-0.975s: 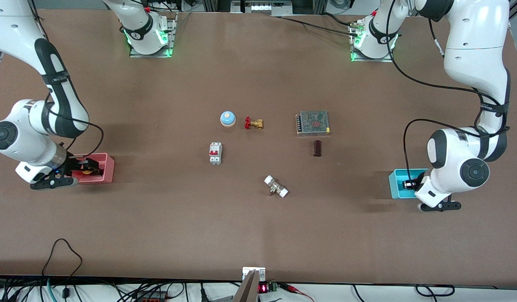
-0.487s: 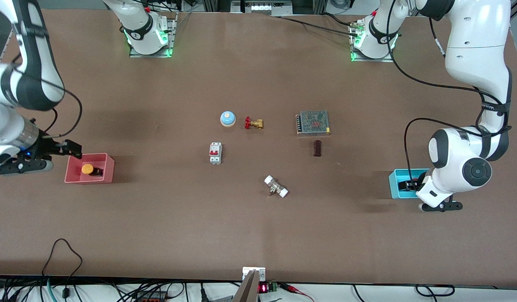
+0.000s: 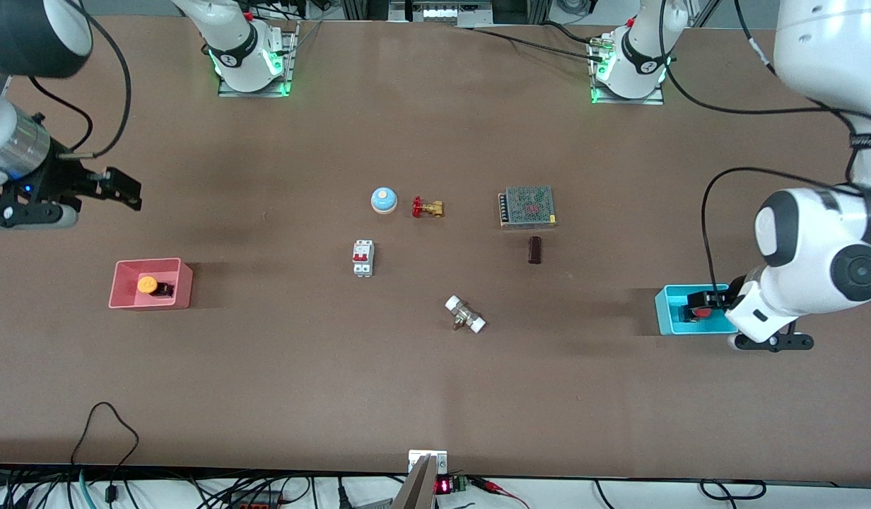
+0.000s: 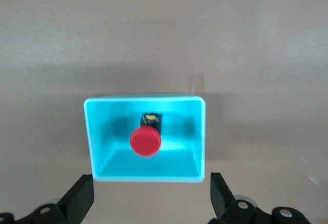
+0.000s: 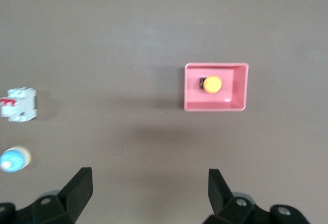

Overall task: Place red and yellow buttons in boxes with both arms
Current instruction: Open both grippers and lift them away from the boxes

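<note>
The orange-yellow button (image 3: 147,285) lies in the pink-red bin (image 3: 181,286) toward the right arm's end of the table; both show in the right wrist view, button (image 5: 212,84) and bin (image 5: 241,88). My right gripper (image 3: 128,189) (image 5: 148,178) is open and empty, up over bare table beside that bin. The red button (image 3: 700,312) (image 4: 145,141) lies in the cyan-blue bin (image 3: 665,311) (image 4: 92,131) toward the left arm's end. My left gripper (image 3: 711,302) (image 4: 149,183) is open and empty, well above that bin.
In the table's middle are a blue dome (image 3: 384,200), a brass valve with a red handle (image 3: 427,207), a white circuit breaker (image 3: 363,257), a meshed power supply (image 3: 527,206), a dark brown block (image 3: 534,249) and a white-capped fitting (image 3: 465,314).
My right gripper let go of the yellow button in the pink bin, then rose and drew off toward the robots' bases. My left gripper lifted from the cyan bin, uncovering the red button.
</note>
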You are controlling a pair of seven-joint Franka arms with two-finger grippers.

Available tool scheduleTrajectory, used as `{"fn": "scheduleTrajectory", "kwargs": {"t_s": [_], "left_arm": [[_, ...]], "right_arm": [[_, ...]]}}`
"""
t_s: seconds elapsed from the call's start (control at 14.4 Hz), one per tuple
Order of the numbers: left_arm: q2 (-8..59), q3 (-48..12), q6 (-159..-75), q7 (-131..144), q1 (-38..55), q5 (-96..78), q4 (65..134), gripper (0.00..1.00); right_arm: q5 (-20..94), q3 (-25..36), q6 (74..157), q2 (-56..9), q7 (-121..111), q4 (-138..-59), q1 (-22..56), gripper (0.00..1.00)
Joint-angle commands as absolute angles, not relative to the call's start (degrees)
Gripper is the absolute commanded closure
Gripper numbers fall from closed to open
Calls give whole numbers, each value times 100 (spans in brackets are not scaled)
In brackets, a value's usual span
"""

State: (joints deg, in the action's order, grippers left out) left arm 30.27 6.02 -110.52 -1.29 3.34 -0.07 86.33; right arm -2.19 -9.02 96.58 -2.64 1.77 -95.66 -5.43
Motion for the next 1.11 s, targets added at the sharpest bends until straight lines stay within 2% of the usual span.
{"fn": "scheduleTrajectory", "kwargs": {"t_s": [0.0,0.28,0.42,0.49,0.63,0.7,0.84,0.91,1.04], "left_arm": [[2708,397,-10591,-203,474,8,8202,0],[2584,422,-10178,-220,457,-10,7157,0],[2419,422,-9847,-194,510,18,7092,0],[2243,413,-9531,-202,466,26,7249,0],[1629,413,-9675,-272,431,44,8090,0],[1287,413,-10007,-272,431,61,8652,0],[417,396,-11288,-272,439,62,10197,0],[239,396,-11468,-281,439,62,10517,0],[324,396,-10920,-308,448,70,10093,0]], "right_arm": [[-114,-932,9475,-281,753,-9483,-422,0],[-62,-932,9475,-316,835,-9483,-387,0],[-62,-932,9475,-316,835,-9483,-378,0],[-62,-932,9475,-316,835,-9483,-378,0],[-53,-932,9466,-316,748,-9475,-378,0],[-53,-932,9457,-325,764,-9475,-387,0],[-62,-914,9457,-352,756,-9466,-396,0],[-62,-914,9440,-343,747,-9466,-396,0],[-62,-914,9439,-351,712,-9466,-396,0]]}}
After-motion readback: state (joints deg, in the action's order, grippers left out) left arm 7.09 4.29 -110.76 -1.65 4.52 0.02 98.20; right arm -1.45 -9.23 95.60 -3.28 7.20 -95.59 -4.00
